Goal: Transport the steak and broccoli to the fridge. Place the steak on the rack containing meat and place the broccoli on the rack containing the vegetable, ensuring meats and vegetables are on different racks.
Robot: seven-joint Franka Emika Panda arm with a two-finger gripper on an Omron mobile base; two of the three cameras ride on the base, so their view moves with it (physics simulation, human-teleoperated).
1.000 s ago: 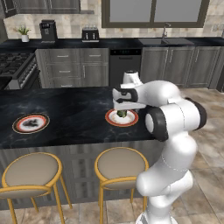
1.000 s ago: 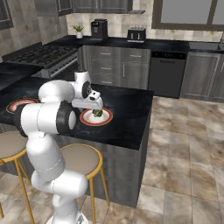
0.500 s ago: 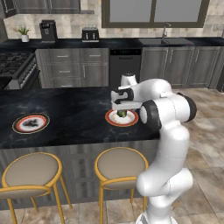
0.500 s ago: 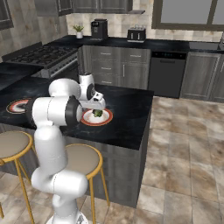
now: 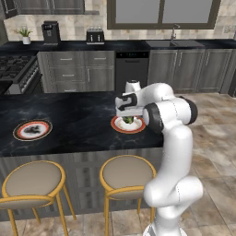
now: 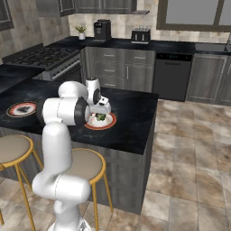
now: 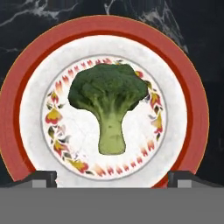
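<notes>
**Broccoli on its plate, claw spread above it**

The broccoli (image 7: 109,103) lies flat in the middle of a red-rimmed plate (image 7: 26,105), head away from the claw's tips, stem toward them. The plate sits on the dark marbled worktop (image 5: 78,122), near its right end. The claw (image 7: 112,178) hangs just over the plate, released and spread wide, its tips apart at either side of the stem without touching it. A second plate (image 5: 32,130) rests well to the left of the broccoli's plate.
</notes>
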